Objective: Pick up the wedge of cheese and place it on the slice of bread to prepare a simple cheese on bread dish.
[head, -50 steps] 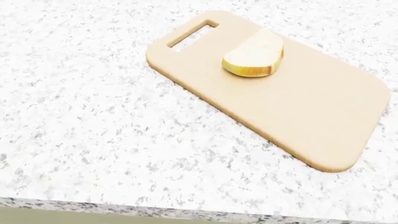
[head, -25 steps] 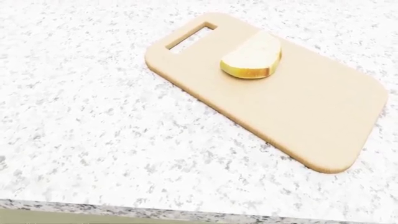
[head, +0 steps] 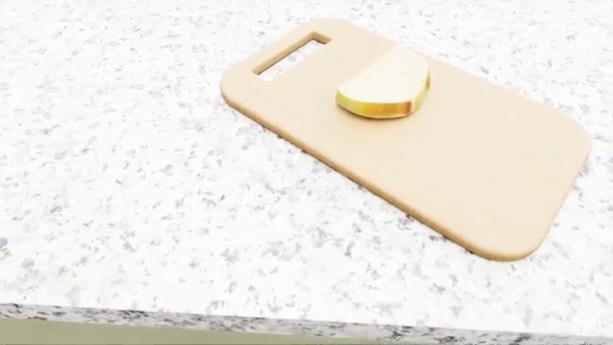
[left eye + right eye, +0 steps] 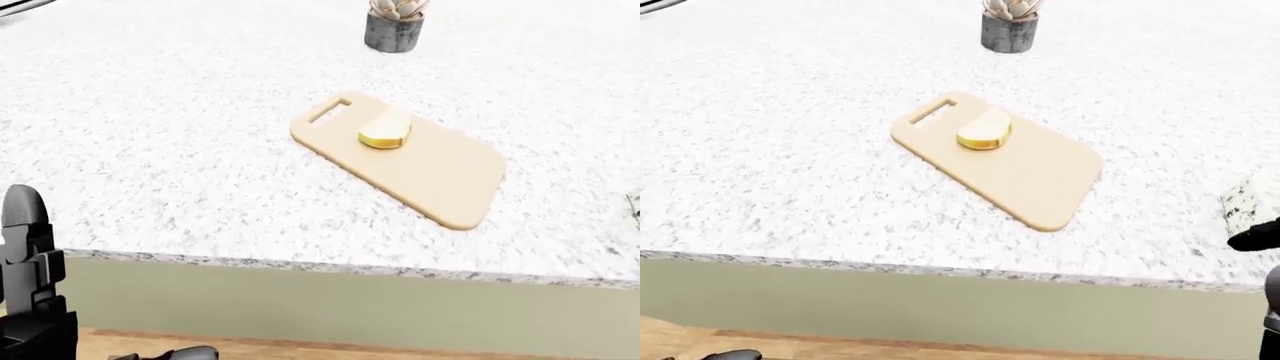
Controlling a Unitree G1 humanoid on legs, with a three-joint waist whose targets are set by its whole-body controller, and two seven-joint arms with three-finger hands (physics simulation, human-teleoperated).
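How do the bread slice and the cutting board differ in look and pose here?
The bread is small, thick and rounded, with a yellow-brown crust; the board is large, thin and rectangular, plain tan. The bread lies on the board near its handle end; the board lies straight on the counter, set diagonally in the head view. The board has a slot cut through it; the bread has none. Both lie flat, untouched.
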